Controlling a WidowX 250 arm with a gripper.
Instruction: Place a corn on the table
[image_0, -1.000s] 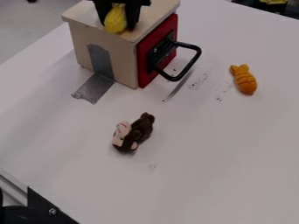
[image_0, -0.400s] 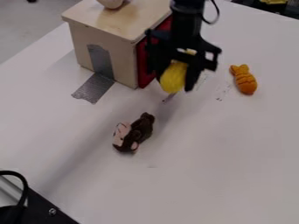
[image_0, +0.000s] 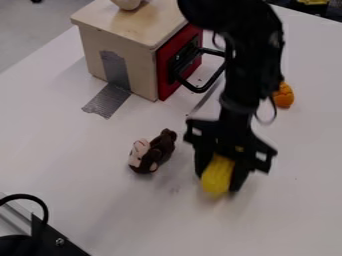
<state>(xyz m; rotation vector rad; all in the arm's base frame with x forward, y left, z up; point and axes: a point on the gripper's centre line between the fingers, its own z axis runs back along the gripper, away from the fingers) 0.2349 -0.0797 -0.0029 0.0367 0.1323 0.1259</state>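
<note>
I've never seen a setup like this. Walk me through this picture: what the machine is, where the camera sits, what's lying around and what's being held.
The black machine is a robot arm; it enters from the top edge. At its lower end is a two-finger gripper, holding the yellow corn between its fingers. I can't tell whether the corn touches the white table.

The picture comes from a fixed camera looking down at a slant.

Beside the gripper lies a brown plush toy. An orange toy is partly hidden behind the arm. Further back stands a wooden box with a red door, and grey tape runs from its side onto the table.
</note>
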